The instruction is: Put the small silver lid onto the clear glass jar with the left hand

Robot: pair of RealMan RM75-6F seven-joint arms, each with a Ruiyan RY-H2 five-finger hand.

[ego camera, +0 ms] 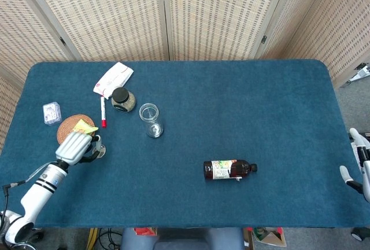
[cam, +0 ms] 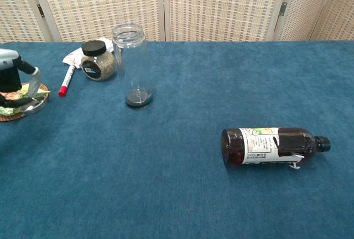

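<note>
The clear glass jar [ego camera: 150, 120] stands upright and uncapped left of the table's middle, tall in the chest view [cam: 131, 65]. My left hand [ego camera: 75, 146] is near the table's left edge, well to the left of the jar. Its fingers pinch the small silver lid [cam: 33, 104], which hangs tilted just over the edge of the woven coaster [cam: 10, 115]. In the head view the lid [ego camera: 99, 153] peeks out at the fingertips. My right hand [ego camera: 358, 169] hangs beyond the table's right edge, fingers apart and holding nothing.
A spice jar with a black cap [ego camera: 122, 99], a red marker [ego camera: 103, 112] and a white packet [ego camera: 113, 78] lie behind the glass jar. A small plastic box [ego camera: 52, 113] sits far left. A brown bottle [ego camera: 228, 169] lies on its side right of centre.
</note>
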